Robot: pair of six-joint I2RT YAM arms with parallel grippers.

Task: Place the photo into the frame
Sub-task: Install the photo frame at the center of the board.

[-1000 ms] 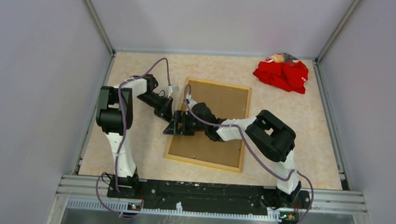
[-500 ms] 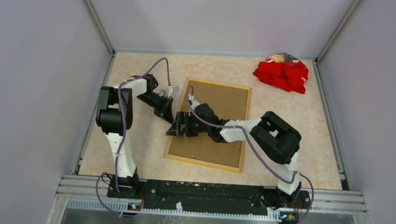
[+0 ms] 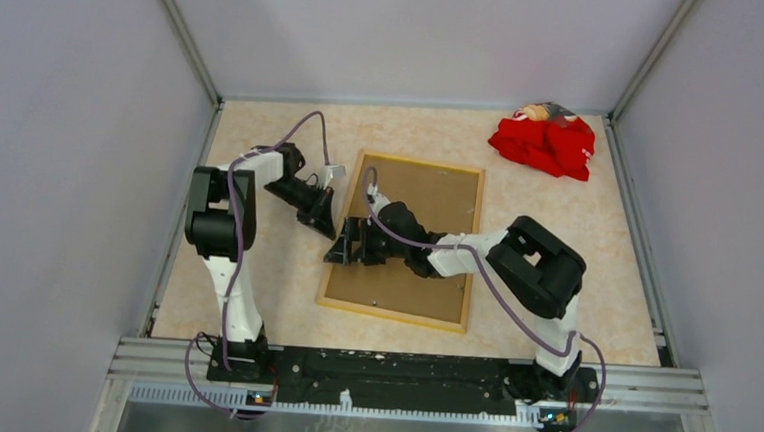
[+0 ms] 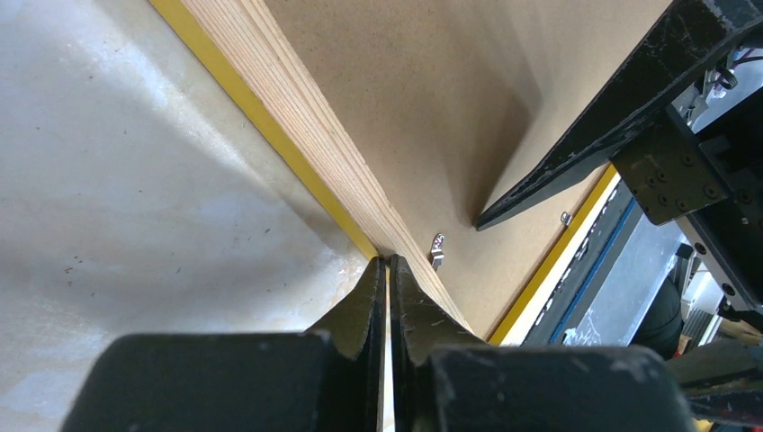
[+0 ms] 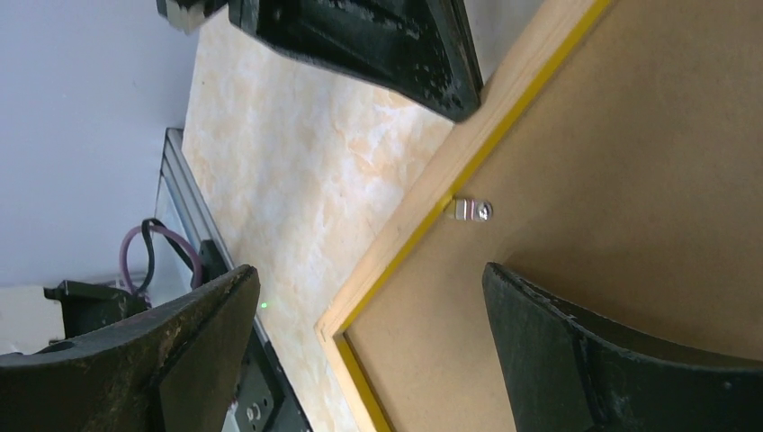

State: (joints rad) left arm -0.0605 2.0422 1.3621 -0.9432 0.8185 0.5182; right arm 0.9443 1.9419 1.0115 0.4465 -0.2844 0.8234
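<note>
There's the left gripper [image 4: 389, 270] clenched on nothing, tips against the frame [image 4: 297, 135] edge, the right gripper [image 5: 371, 274] hangs spread wide over the metal tab [image 5: 472, 210], and a sideways shove could skid the frame away.

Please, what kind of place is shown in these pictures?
Probably a laboratory robot cell: plain grey walls enclose a table, two robot arms are bolted to a metal rail at its near edge, and a frame and a red cloth lie on it.

Brown backing board [image 3: 439, 194] lies flat. Marbled table [image 3: 596, 249] beneath board. Crumpled red cloth [image 3: 546, 142] well apart, beyond board's far right corner. Small metal clip [image 5: 472, 210] at board's edge
</note>
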